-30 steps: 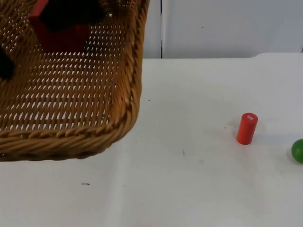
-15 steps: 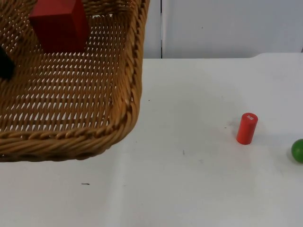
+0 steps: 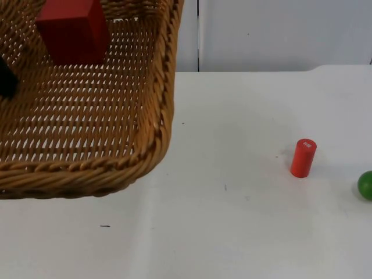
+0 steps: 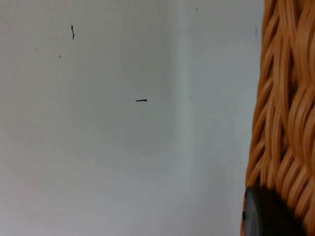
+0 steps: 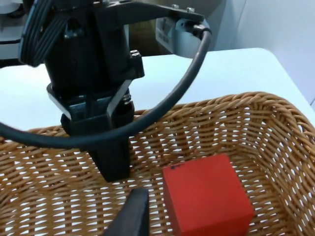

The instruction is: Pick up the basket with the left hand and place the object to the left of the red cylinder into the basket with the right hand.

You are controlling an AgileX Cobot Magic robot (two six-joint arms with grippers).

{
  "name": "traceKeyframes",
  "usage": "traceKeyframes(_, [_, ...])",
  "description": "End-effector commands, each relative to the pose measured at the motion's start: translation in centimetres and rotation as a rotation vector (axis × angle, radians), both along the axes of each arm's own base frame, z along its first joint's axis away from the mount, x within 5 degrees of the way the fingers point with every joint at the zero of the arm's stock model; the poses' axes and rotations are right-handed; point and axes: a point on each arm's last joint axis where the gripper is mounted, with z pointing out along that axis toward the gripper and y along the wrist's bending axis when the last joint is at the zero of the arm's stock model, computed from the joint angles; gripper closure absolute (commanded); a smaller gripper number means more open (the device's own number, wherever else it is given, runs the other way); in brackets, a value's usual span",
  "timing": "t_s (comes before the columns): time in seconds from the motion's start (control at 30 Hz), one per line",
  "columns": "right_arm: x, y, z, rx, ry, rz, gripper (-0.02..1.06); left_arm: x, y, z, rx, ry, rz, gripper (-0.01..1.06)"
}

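top view has the wicker basket (image 3: pixel 87 116) lifted over the white table (image 3: pixel 232 221), held by the left pincer (image 5: pixel 110 162), which is clamped on the rim on its far side from the red cylinder (image 3: pixel 303 157). a red cube (image 3: pixel 72 30) lies inside the basket, near that pincer. right wrist view puts the right pincer (image 5: pixel 133 216) just above the cube and apart from it; how wide it is i cannot tell. a green ball (image 3: pixel 365 185) sits beside the cylinder.

Tan woven basket (image 3: pixel 87 133), red cube (image 3: pixel 72 30), red cylinder (image 3: pixel 303 157).
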Motion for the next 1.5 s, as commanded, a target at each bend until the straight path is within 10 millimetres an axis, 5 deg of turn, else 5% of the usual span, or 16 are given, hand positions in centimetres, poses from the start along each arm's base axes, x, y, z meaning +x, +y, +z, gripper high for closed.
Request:
traceKeyframes(0.0, [-0.17,-0.30,0.28,0.001,0.008,0.000,0.10,-0.11,-0.26,0.45,-0.032,-0.012,0.003,1.05])
traceKeyframes(1.47, [-0.52,-0.42,-0.57,-0.038,0.045,0.025,0.10,-0.16,0.00,0.29,0.004,-0.010,-0.006,1.05])
